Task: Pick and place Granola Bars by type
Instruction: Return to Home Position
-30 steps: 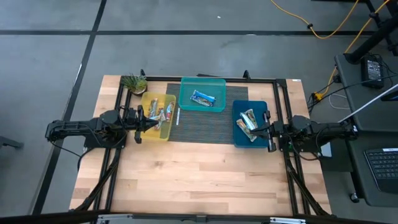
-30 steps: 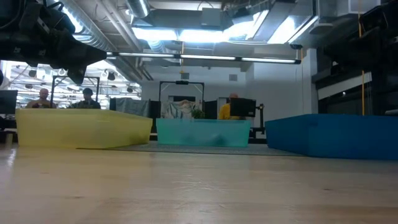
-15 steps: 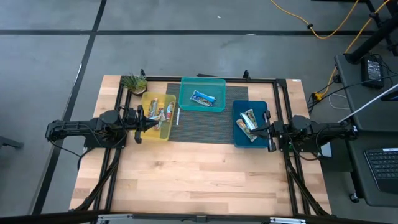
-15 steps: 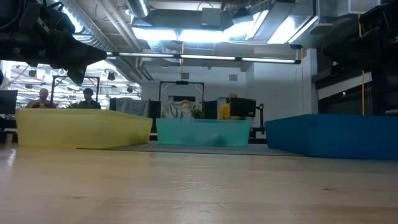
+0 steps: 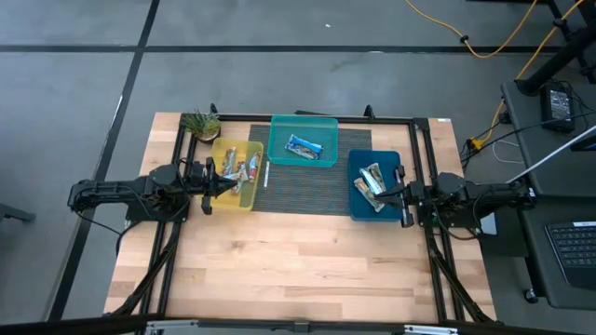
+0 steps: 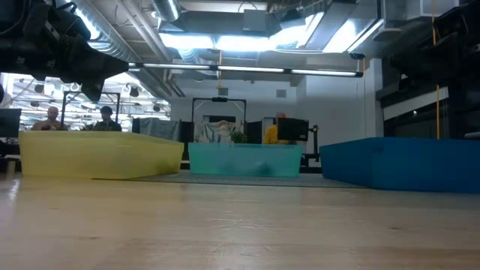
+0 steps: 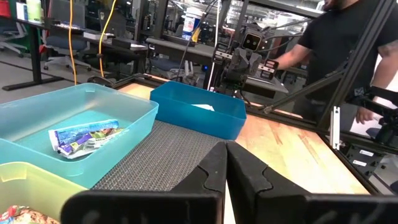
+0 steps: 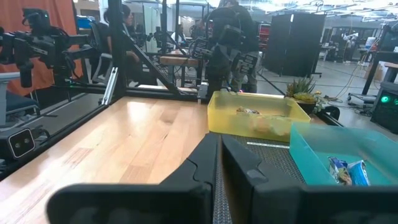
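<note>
Since no bar is seen on the open wood of the table (image 5: 298,270), the sort is judged all but done: reddish-brown Granola Bars (image 5: 240,170) are gathered in the yellow bin (image 5: 247,197), 2 bars are laid in the teal bin (image 5: 321,130), and tan-green bars (image 5: 371,180) are piled in the blue bin (image 5: 363,210). The left gripper (image 7: 225,152) is parked at the yellow bin's outer side, its 2 fingers pressed together with nothing between them. The right gripper (image 8: 219,143) is parked likewise at the blue bin's outer side, fingers closed and empty. And now the risk: both grippers are held well above the bin walls, but if an arm is swung home too low, a wall could be clipped, a bin shoved off the dark mat (image 5: 303,191) or tipped, and sorted bars spilled. A thin pale strip (image 5: 266,174) is seen on the mat just beside the yellow bin. What it is cannot be told, but if it is a missed bar, the job would be left 1 short.
</note>
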